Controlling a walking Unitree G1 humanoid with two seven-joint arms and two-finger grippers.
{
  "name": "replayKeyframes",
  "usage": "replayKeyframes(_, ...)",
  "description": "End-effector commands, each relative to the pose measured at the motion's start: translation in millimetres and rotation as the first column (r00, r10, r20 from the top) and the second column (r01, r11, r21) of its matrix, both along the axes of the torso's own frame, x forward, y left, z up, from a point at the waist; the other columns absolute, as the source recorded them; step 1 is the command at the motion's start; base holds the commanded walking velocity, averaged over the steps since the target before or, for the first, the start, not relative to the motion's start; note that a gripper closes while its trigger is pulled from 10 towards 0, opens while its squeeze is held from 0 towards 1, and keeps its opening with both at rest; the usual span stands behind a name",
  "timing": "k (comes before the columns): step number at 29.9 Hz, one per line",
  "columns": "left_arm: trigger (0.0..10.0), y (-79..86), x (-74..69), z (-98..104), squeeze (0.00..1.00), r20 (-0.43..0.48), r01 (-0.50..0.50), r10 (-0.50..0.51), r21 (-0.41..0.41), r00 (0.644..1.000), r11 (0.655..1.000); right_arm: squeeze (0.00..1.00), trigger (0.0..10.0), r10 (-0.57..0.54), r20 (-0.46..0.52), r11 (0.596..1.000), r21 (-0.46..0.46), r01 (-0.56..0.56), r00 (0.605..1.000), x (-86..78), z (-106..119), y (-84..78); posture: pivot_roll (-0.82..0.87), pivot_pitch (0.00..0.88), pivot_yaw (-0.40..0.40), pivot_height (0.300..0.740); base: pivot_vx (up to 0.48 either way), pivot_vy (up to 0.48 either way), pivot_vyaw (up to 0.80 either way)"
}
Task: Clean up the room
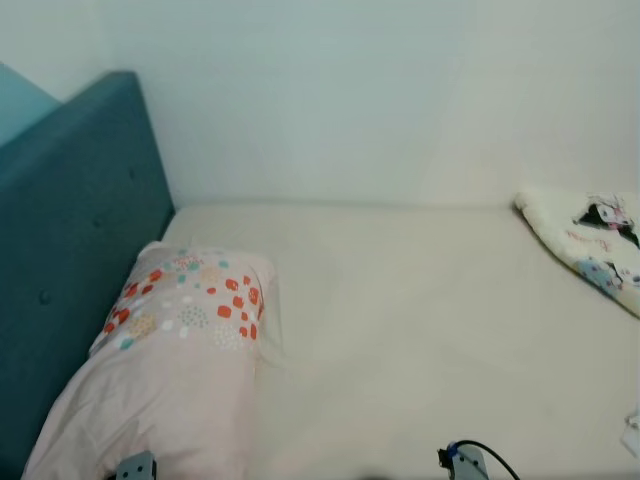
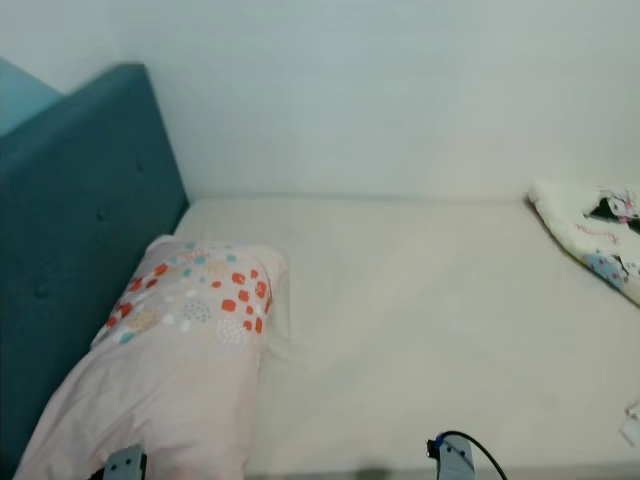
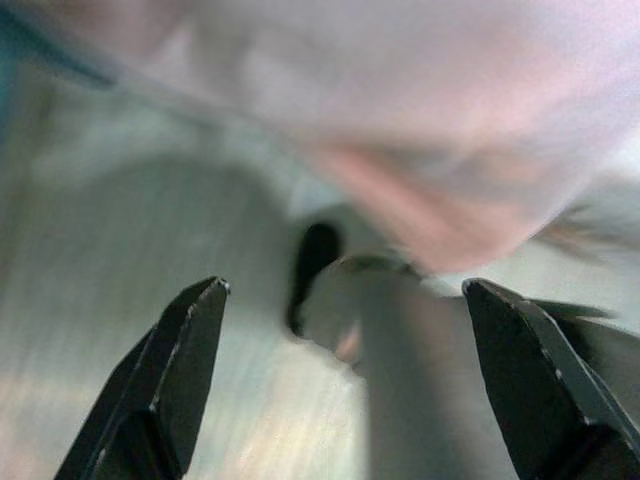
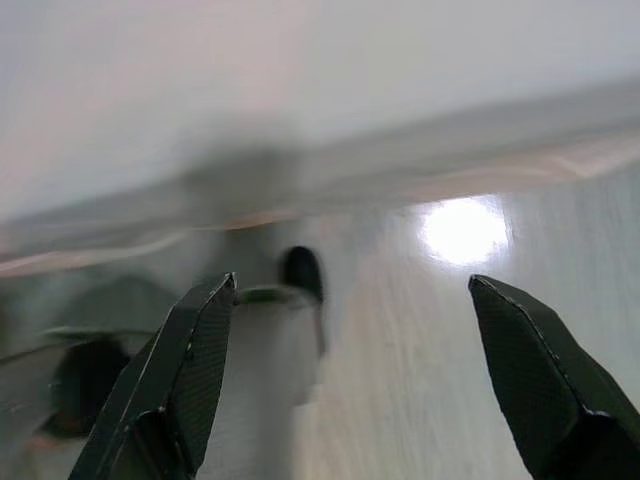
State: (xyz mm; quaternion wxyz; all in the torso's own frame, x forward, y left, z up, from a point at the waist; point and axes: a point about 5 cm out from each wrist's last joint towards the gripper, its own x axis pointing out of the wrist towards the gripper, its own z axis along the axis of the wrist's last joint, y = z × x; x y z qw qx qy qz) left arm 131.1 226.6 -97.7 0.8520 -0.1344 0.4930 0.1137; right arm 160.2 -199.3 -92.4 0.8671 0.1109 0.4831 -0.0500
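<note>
Pillow (image 1: 170, 360) is lying against headboard (image 1: 70, 250), blanket (image 1: 590, 245) is lying folded at bed (image 1: 420, 330) edge; both claws (image 3: 340, 380) (image 4: 350, 380) are hanging wide, empty.

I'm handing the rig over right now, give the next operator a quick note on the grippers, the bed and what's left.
Left gripper: open, holding nothing.
Right gripper: open, holding nothing.
Pink pillow with red and teal dots lies on the cream mattress against the teal padded headboard.
White printed blanket sits folded at the mattress's right edge.
Done: pillow looks placed.
Left: probably the blanket.
</note>
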Motion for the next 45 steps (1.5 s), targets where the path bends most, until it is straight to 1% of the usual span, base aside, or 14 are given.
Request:
replayKeyframes(1,10.0,-3.6,4.7,1,0.0,0.004,0.016,-0.016,-0.006,1.0,1.0,0.0,10.0,-0.002,-0.011,1.0,-0.015,0.002,1.0,-4.8,-1,-5.6,-0.04,0.0,-0.048,0.74,0.0,-0.48,0.0)
replayKeyframes(7,10.0,-4.3,4.9,1,0.0,-0.001,0.026,-0.026,-0.002,1.0,1.0,0.0,10.0,-0.001,-0.014,1.0,-0.013,0.001,1.0,-5.7,-1,-5.4,-0.05,0.0,-0.044,0.74,0.0,-0.48,0.0)
replayKeyframes(14,10.0,-6.3,4.3,0,0.0,-0.006,0.032,-0.032,-0.004,0.999,0.999,0.0,10.0,-0.002,-0.016,1.0,-0.014,0.002,1.0,-6.0,-2,-4.8,-0.05,0.0,-0.047,0.74,0.0,0.0,0.0)
replayKeyframes(20,10.0,-8.3,3.1,-1,0.0,-0.01,0.039,-0.039,-0.007,0.999,0.999,0.0,10.0,-0.001,-0.012,1.0,-0.015,0.001,1.0,-6.2,-2,-5.1,-0.05,0.0,-0.049,0.74,0.0,-0.48,0.0)
replayKeyframes(26,10.0,-4.3,-4.0,-2,0.0,-0.026,0.044,-0.044,-0.004,0.999,0.999,0.0,10.0,0.003,-0.009,1.0,-0.017,-0.003,1.0,-6.2,-1,-6.8,-0.05,0.0,-0.051,0.74,0.0,-0.48,0.0)
replayKeyframes(30,10.0,-2.3,-5.5,-2,0.0,-0.028,0.047,-0.047,-0.001,0.999,0.999,0.0,10.0,0.011,-0.009,1.0,-0.019,-0.011,1.0,-5.8,-1,-7.3,-0.05,0.0,-0.051,0.74,0.0,-0.48,0.0)
replayKeyframes(35,10.0,-2.5,-3.8,-2,0.0,-0.025,0.052,-0.052,-0.002,0.998,0.999,0.0,10.0,0.015,-0.006,1.0,-0.017,-0.015,1.0,-5.2,-1,-7.2,-0.05,0.0,-0.05,0.74,0.0,-0.48,0.0)
replayKeyframes(36,10.0,-4.4,-1.0,-1,0.0,-0.021,0.056,-0.056,-0.004,0.998,0.998,0.0,10.0,0.011,-0.004,1.0,-0.015,-0.011,1.0,-4.7,-1,-7.0,-0.05,0.0,-0.048,0.74,0.0,-0.48,0.0)
replayKeyframes(39,10.0,-6.6,0.5,-1,0.0,-0.019,0.059,-0.059,-0.009,0.998,0.998,0.0,10.0,0.011,-0.004,1.0,-0.013,-0.011,1.0,-4.5,0,-6.9,-0.05,0.0,-0.05,0.74,0.0,-0.48,0.0)
replayKeyframes(45,10.0,-7.8,-0.2,-2,0.0,-0.02,0.055,-0.055,-0.016,0.998,0.998,0.0,10.0,0.011,-0.004,1.0,-0.009,-0.011,1.0,-4.5,0,-7.3,-0.05,0.0,-0.054,0.74,0.0,-0.48,0.0)
